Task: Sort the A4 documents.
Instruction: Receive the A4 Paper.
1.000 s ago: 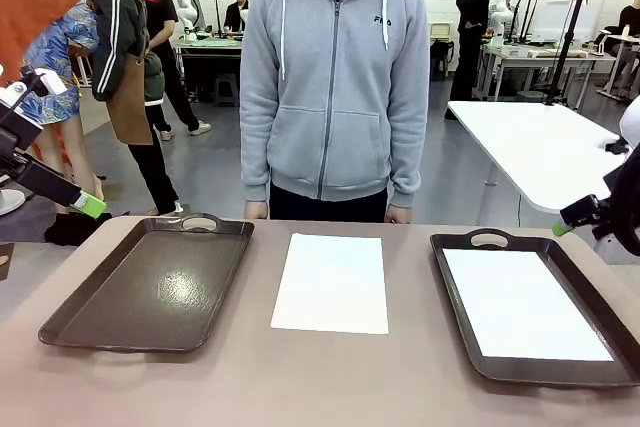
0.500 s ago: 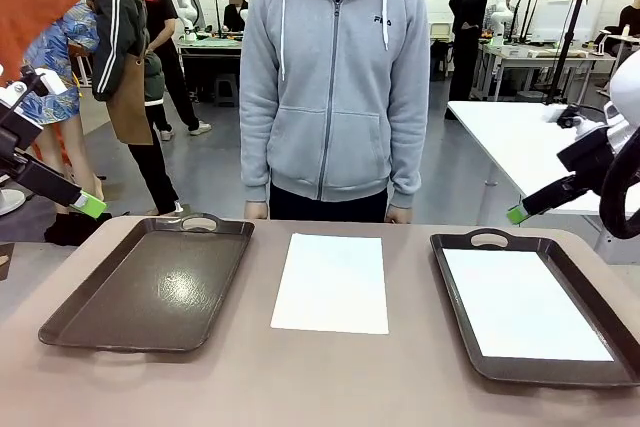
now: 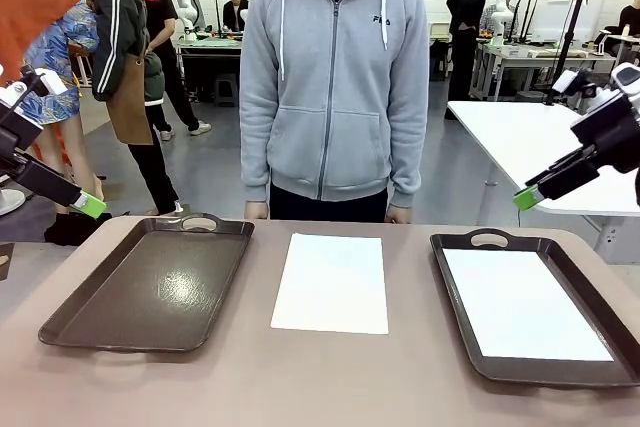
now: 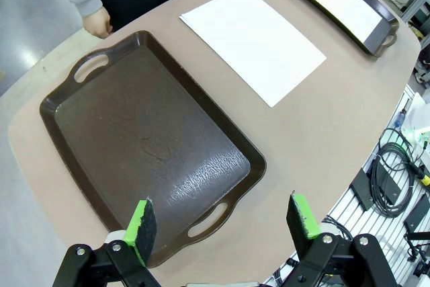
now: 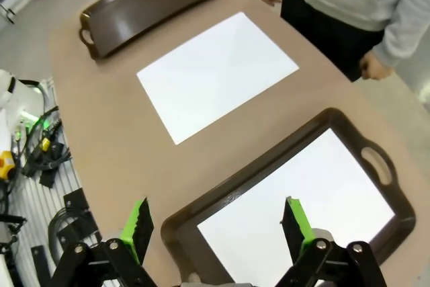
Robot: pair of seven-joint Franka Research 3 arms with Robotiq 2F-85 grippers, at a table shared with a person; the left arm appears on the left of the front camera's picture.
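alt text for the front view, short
An A4 sheet lies on the table between two brown trays: left tray bare, right tray holding another sheet. A person in a grey hoodie stands opposite; left claw and right claw hover at the sides.

Two A4 documents point(image 3: 331, 282), two dark trays point(image 3: 150, 287), several people point(image 3: 335, 77).

the table point(image 3: 330, 387) bears a left tray point(image 3: 95, 279), white sheet point(image 3: 332, 282) and right tray point(image 3: 452, 297).
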